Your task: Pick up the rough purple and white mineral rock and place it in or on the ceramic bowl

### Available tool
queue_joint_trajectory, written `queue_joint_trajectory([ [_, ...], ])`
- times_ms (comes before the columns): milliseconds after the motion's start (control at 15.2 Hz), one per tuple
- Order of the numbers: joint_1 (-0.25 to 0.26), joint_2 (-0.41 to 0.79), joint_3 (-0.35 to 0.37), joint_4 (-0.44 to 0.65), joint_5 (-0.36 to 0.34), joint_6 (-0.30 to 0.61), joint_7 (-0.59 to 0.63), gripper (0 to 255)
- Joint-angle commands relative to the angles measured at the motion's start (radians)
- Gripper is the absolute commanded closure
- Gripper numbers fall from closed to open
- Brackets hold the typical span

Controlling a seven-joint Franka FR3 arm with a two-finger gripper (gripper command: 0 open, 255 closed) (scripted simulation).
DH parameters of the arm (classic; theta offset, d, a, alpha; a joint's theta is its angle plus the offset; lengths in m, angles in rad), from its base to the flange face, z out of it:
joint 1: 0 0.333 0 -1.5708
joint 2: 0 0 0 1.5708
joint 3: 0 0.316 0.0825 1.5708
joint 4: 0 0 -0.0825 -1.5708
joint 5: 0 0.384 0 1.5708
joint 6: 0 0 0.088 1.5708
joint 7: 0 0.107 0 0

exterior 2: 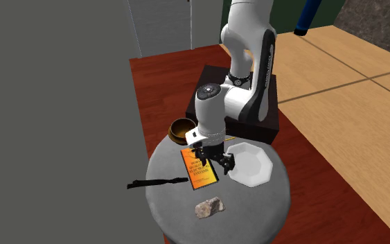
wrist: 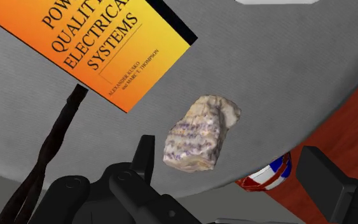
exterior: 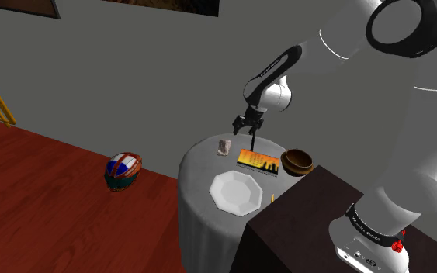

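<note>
Shoulder view: the gripper (exterior: 247, 130) is hanging above the orange book (exterior: 258, 162), pointing down at the round grey-draped table (exterior: 197, 209). Jaws are standing spread, clasping nothing.

Wrist view: the two black fingers (wrist: 144, 153) are sitting wide apart. The rock (wrist: 199, 133) is showing in the gap between them, touching neither. It is lying on the cloth just off a corner of the book, near the table's rim. Surface is looking rough, pale cream with purple banding.

Second exterior view: the rock (exterior 2: 209, 206) is resting on the table off the book's (exterior 2: 200, 168) far end from the brown bowl (exterior 2: 181, 129), near the book but clear of it. The bowl is sitting upright just off the book's opposite end, so the book is lying between rock and bowl. The gripper (exterior 2: 210, 161) is hovering over the book, closer to the book than to the rock.

A white many-sided plate (exterior 2: 250, 164) is lying beside the book's long edge. A thin black twisted stick (exterior 2: 157, 183) is reaching up to the book's other long edge.

A red, white and blue helmet (exterior: 123, 169) is sitting on the wooden floor, well apart from the book, past the rock's side of the table.
</note>
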Motion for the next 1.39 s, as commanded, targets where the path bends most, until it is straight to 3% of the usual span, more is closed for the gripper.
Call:
queue_joint_trajectory([
  [0,-0.018,0.079,0.019,0.053,0.04,0.025,-0.021,0],
  [264,-0.052,0.24,0.055,0.177,0.091,0.063,-0.045,0],
  [792,-0.062,0.363,0.086,0.252,0.115,0.116,-0.064,0],
  [1320,-0.062,0.363,0.086,0.252,0.114,0.116,-0.064,0],
])
